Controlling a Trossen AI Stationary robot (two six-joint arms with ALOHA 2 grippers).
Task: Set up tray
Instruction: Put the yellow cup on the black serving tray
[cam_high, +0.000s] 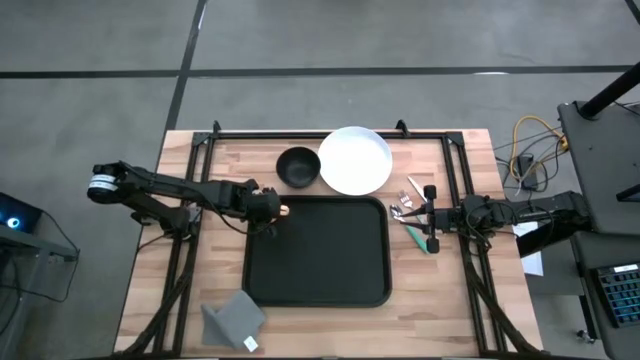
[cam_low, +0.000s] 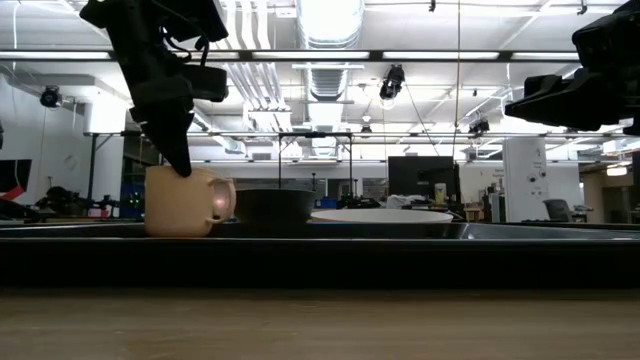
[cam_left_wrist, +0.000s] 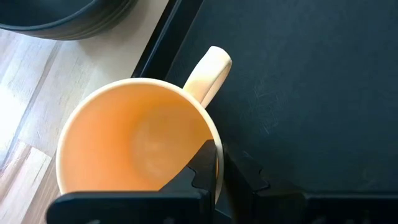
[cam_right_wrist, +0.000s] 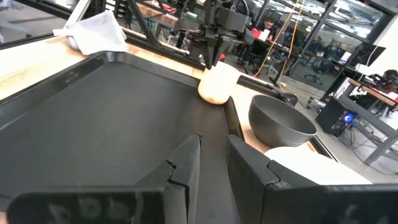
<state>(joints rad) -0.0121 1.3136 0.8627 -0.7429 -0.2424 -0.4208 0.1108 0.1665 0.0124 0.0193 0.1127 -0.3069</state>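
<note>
The black tray (cam_high: 320, 260) lies in the middle of the table. A cream mug (cam_left_wrist: 137, 143) stands upright at the tray's far left corner, with its handle (cam_left_wrist: 208, 71) pointing over the tray. It also shows in the low view as the mug (cam_low: 185, 205) and in the right wrist view as the mug (cam_right_wrist: 217, 84). My left gripper (cam_left_wrist: 217, 155) is above it, shut on its rim. My right gripper (cam_right_wrist: 214, 149) hovers at the tray's right edge, fingers a little apart and holding nothing. My left gripper holds the mug by its rim (cam_left_wrist: 211, 134), on the side next to the handle. One finger is inside the cup and one outside. The fingers (cam_low: 180, 160) come from above, pointing down. The mug is upright, level with the tray; its base is hidden.
A black bowl (cam_high: 298, 167) and a white plate (cam_high: 355, 160) sit on the wood beyond the tray's far edge. Cutlery (cam_high: 408, 208) lies right of the tray, beside my right gripper (cam_high: 425, 215). A folded grey napkin (cam_high: 233, 317) lies near the tray's near left corner.
</note>
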